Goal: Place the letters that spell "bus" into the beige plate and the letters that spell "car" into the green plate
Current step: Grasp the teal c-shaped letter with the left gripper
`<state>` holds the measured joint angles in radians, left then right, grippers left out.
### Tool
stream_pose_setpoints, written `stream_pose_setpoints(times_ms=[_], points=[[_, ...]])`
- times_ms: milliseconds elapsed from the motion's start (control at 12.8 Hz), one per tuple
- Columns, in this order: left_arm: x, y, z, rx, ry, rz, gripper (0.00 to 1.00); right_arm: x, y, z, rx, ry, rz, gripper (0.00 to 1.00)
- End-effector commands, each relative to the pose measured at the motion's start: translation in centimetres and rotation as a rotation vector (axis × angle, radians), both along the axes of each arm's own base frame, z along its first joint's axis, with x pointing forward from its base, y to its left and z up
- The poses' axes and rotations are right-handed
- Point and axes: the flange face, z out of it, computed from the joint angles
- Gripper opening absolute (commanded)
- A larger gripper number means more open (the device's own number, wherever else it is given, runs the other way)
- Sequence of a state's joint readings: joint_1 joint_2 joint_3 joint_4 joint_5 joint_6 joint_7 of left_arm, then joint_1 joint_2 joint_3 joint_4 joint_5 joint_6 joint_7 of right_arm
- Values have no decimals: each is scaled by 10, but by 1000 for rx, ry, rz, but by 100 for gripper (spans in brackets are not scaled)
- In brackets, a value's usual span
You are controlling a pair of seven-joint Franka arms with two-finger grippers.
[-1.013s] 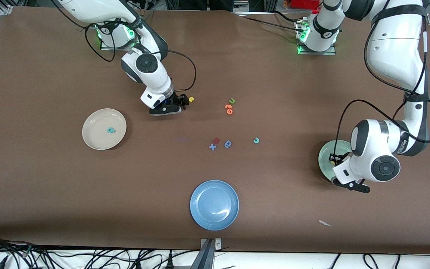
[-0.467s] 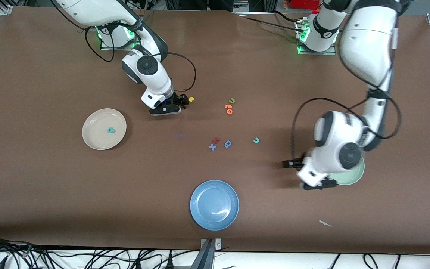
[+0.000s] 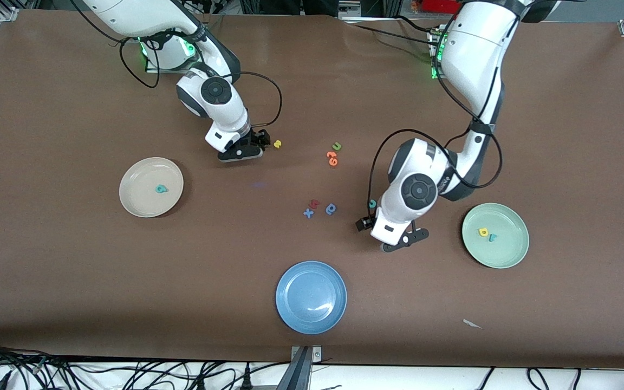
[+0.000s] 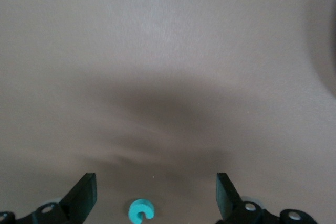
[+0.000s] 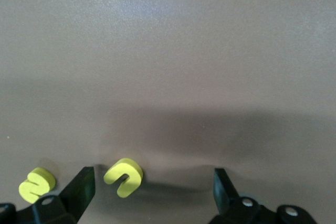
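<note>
Now my open left gripper [image 4: 153, 195] should straddle the c [image 4: 140, 210] squarely; my right gripper [image 5: 151, 190], open, frames the u [image 5: 123, 176].

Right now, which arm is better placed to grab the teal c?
Left. Its open hand brackets the teal c on the table. The right hand is open over the yellow u, toward the right arm's end.

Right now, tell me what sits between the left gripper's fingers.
The left wrist view shows the open left gripper over the table, the teal "c" lying on the brown table between its fingers, untouched.
</note>
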<state>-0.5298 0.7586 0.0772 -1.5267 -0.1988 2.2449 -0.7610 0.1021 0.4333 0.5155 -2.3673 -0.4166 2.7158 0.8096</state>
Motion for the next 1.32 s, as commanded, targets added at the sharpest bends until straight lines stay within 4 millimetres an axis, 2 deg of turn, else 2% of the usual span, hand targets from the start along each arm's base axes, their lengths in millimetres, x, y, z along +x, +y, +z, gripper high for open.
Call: stream_pose_setpoints(times_ms=[0,234,467,701,857,1090,1246], points=[[-28,9,0,13,-11,93,100,-8,1,-2,7,-11,19,99],[-55,16,-2,6,-41,157,100,-14,7,-8,12,-12,54,99],[-68,-1,-8,24,-41,213,96,-16,8,-11,9,-14,75,95],[-69,-5,-15,59,-53,297,94,-14,9,-10,10,-19,79,84],[-70,-6,-23,58,-59,323,89,-6,13,-4,19,-35,74,83],[-70,-9,-31,57,-64,375,81,-6,14,-5,21,-38,83,83],[-70,-10,-36,58,-62,389,72,-4,18,-4,24,-40,88,83]])
